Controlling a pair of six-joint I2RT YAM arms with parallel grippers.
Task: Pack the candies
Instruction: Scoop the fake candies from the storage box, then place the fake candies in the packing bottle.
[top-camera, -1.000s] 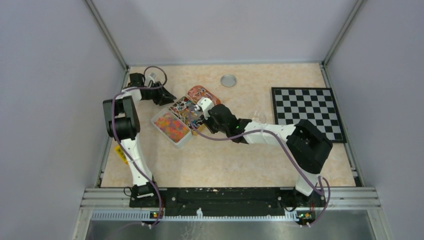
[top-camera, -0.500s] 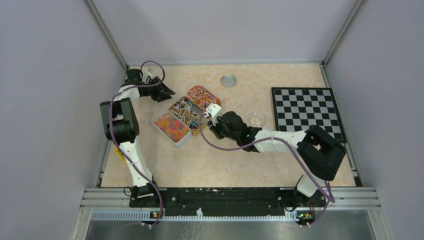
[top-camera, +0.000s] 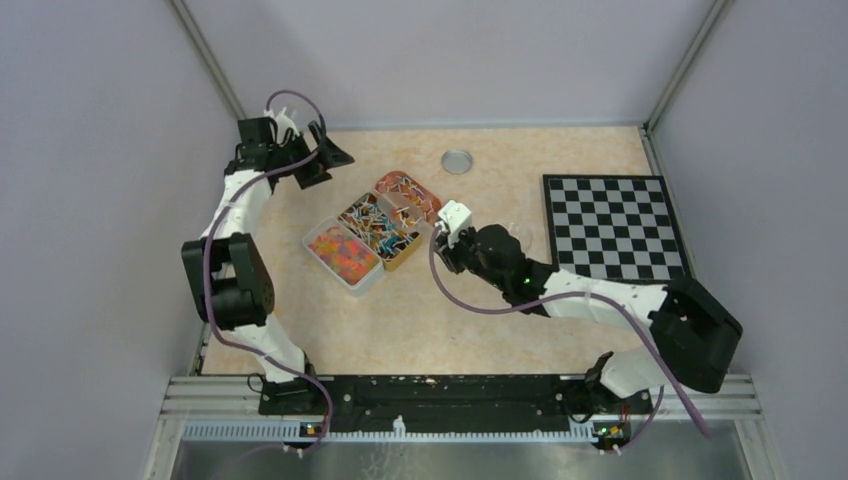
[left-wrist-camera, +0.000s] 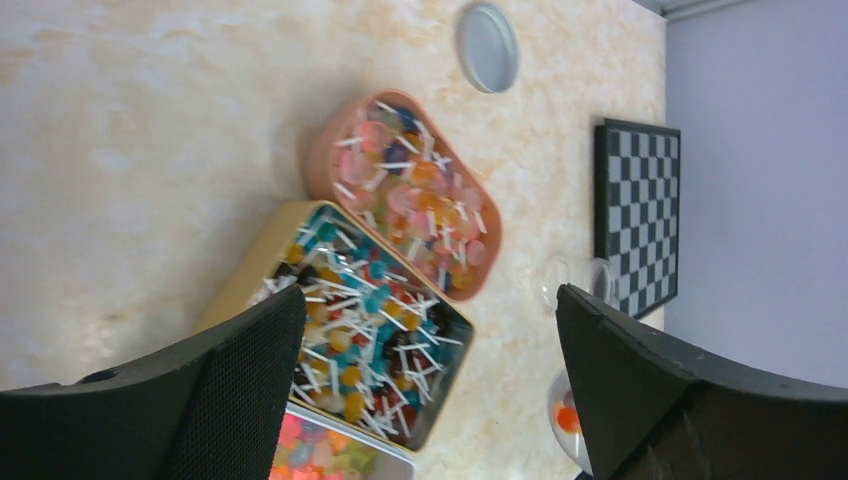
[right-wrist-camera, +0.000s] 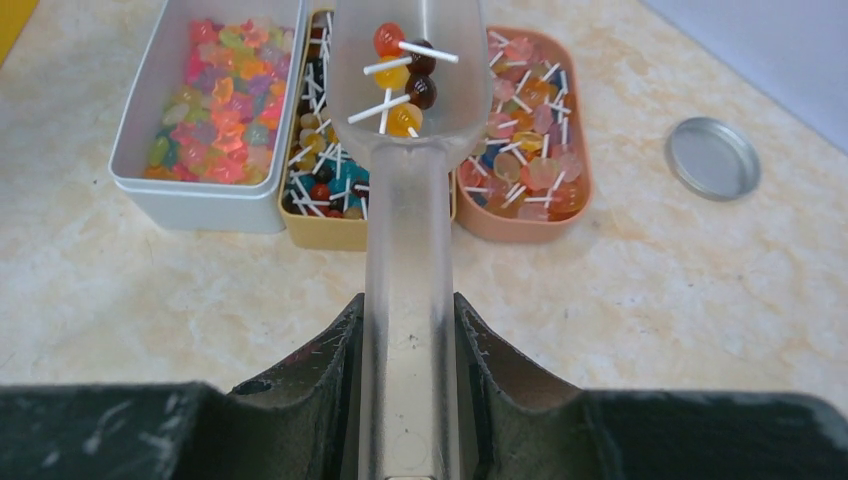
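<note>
From above, three tins stand flank to flank in a slanted row on the mottled beige table (top-camera: 420, 320). They are a pale grey rectangular tin (top-camera: 310, 240), a tan rectangular tin (top-camera: 400, 262) and a pink oval tin (top-camera: 380, 182). The candies (top-camera: 343, 255) fill the grey one as a grainy mass of pink, orange and yellow. The right gripper (top-camera: 447, 238) sits just beside the tan tin's right end; what it holds is too faint to make out here. The left gripper (top-camera: 328, 165) is raised near the far left corner, well apart from the tins. A round metal lid (top-camera: 457, 160) and a chessboard (top-camera: 612, 225) lie farther right. The left wrist view looks down between the left gripper (left-wrist-camera: 428, 300) and its matte black fingers (left-wrist-camera: 240, 370), which are spread wide with nothing between them. Below are the pink tin (left-wrist-camera: 320, 150) and the tan tin (left-wrist-camera: 235, 290), both bristling with white sticks. In the right wrist view, the right gripper (right-wrist-camera: 405, 320) is clamped on the flat handle of a frosted clear plastic scoop (right-wrist-camera: 405, 250). Its long axis runs straight away from the camera, and its rounded bowl points at the tins, overlapping the tan tin (right-wrist-camera: 325, 232). In the bowl lie a few glossy lollipop candies (right-wrist-camera: 400, 75), red, amber and dark brown, their thin white sticks crossing at mixed angles. The candies (right-wrist-camera: 215, 110) look lumpy and translucent in the grey tin (right-wrist-camera: 200, 205) at left.
</note>
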